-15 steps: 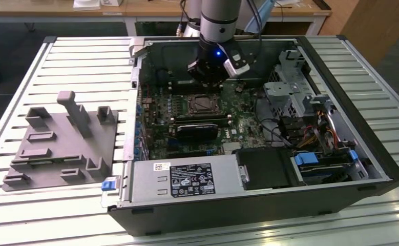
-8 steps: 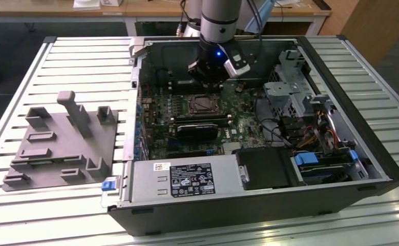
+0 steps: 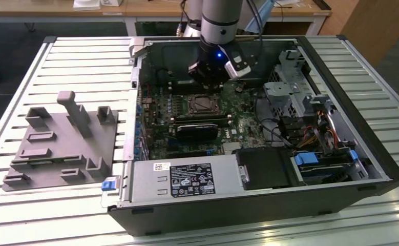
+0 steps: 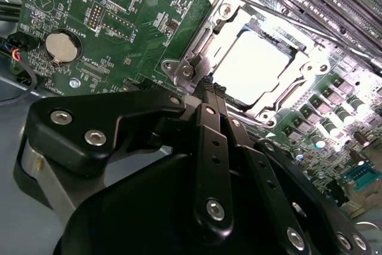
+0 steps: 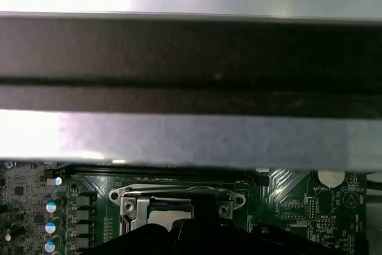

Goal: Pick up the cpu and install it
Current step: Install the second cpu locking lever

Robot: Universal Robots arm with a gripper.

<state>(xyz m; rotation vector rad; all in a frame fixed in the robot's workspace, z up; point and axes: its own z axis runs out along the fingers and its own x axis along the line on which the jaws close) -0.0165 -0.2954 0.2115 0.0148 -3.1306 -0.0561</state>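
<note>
The cpu (image 4: pixel 258 67) lies flat inside the motherboard socket (image 4: pixel 221 4), its shiny silver top glaring under the light, with the metal frame around it. My gripper (image 4: pixel 210 88) hangs just above the socket's near edge, its two black fingers (image 4: pixel 206 129) pressed together with nothing between them. In the exterior view the gripper (image 3: pixel 209 82) is inside the open computer case, a little beyond the socket (image 3: pixel 203 105). The first wrist view shows the socket frame (image 5: pixel 128 198) under the case's metal wall.
The grey fixture plate (image 3: pixel 62 143) with upright pegs lies on the slatted table at the exterior view's left. Inside the case are a power supply (image 3: pixel 185 179), a drive cage (image 3: pixel 295 92), cables (image 3: pixel 322 136) and a coin battery (image 4: pixel 61 47).
</note>
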